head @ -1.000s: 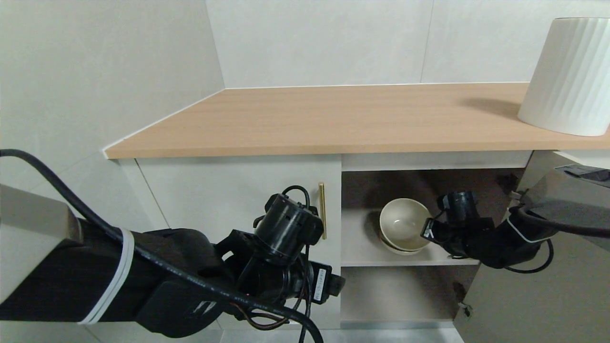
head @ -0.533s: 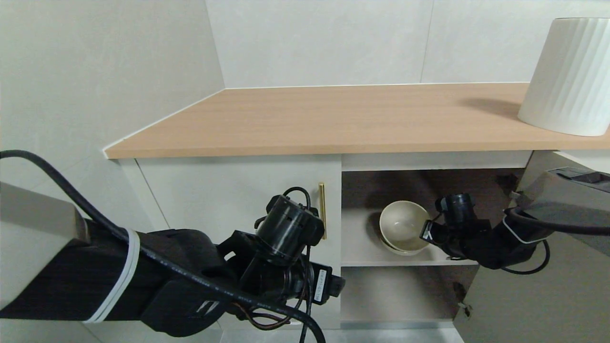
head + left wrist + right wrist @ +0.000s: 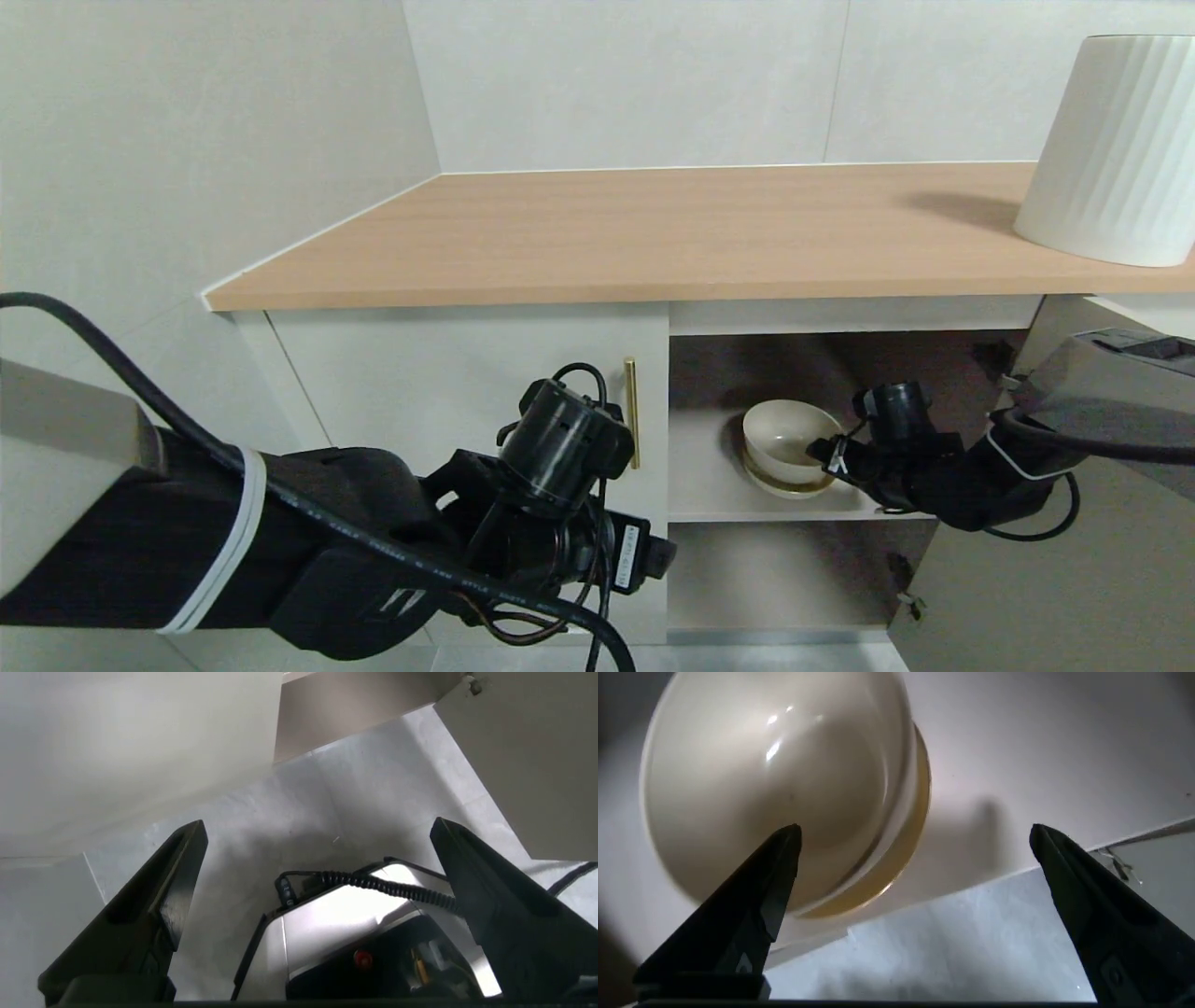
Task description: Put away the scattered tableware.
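**Cream bowl down on the cupboard shelf**

Cream and tipped up on its edge a moment ago, the top bowl [image 3: 782, 437] now sits level. It is nested in the lower bowl [image 3: 786, 484] on the upper shelf [image 3: 702, 499] of the open cupboard. My right claw [image 3: 827, 454] has sunk a little with it and sits just beside the near rim. Seen from the wrist, its fingers [image 3: 757, 905] stand wide apart and grip nothing, with the stack lying past the tips. From that I judge the bowl released and this piece stowed.

My left claw [image 3: 318, 835] has hardly shifted. It hangs low in front of the closed door, near the brass handle [image 3: 631, 411], spread wide and empty, facing the floor.

Next, as I reckon it, the right arm should draw straight back out of the cupboard. A finger catching the rim could tip the stack. After that the open door [image 3: 1027, 579] wants shutting. Above, the desk [image 3: 653, 233] carries a white ribbed vessel [image 3: 1111, 149] at its right end. Whether more tableware waits elsewhere I cannot tell from here.
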Robot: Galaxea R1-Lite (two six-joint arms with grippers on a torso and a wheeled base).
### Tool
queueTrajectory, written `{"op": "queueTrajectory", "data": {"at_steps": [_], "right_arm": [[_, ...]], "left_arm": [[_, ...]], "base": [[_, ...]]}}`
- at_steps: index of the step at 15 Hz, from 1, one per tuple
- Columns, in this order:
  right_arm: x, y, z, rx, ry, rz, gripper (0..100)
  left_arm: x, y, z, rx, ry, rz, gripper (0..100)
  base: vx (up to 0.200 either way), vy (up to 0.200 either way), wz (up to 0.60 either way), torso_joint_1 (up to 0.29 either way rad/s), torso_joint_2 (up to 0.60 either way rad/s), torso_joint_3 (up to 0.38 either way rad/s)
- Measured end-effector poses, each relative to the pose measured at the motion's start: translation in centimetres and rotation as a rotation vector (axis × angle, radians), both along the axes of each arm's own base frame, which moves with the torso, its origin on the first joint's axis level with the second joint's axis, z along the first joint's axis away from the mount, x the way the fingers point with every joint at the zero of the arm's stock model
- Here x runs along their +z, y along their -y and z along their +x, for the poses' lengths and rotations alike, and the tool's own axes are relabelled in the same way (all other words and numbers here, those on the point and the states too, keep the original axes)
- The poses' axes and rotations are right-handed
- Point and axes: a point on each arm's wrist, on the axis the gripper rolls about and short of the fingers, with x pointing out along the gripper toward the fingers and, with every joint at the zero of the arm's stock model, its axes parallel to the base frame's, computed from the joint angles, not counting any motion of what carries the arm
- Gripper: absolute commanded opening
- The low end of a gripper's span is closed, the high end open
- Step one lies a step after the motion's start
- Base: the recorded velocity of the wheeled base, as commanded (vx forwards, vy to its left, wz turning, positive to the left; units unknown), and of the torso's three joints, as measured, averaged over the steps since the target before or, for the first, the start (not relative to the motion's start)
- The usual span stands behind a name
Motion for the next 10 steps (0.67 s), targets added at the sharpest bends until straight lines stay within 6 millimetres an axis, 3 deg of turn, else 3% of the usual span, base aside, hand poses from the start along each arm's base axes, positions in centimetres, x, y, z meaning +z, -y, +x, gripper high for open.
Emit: {"op": "queueTrajectory", "data": {"at_steps": [3,5,10], "right_arm": [[1.8,-0.1,-2.0,0.053,-0.013,0.001,100],[4.3,-0.1,-4.6,0.145,-0.035,-0.007,100],[10.8,-0.5,-13.5,0.377,-0.091,-0.030,100]], "left_arm": [[1.3,-0.9,-0.6,-0.001,0.028,-0.020,100],[2.0,-1.8,-1.3,-0.012,0.048,-0.019,100],[3.8,-4.9,-3.6,0.006,0.094,-0.032,100]], "base": [[0.000,0.000,0.00,0.000,0.00,0.000],[0.000,0.000,0.00,0.000,0.00,0.000],[0.000,0.000,0.00,0.000,0.00,0.000]]}}
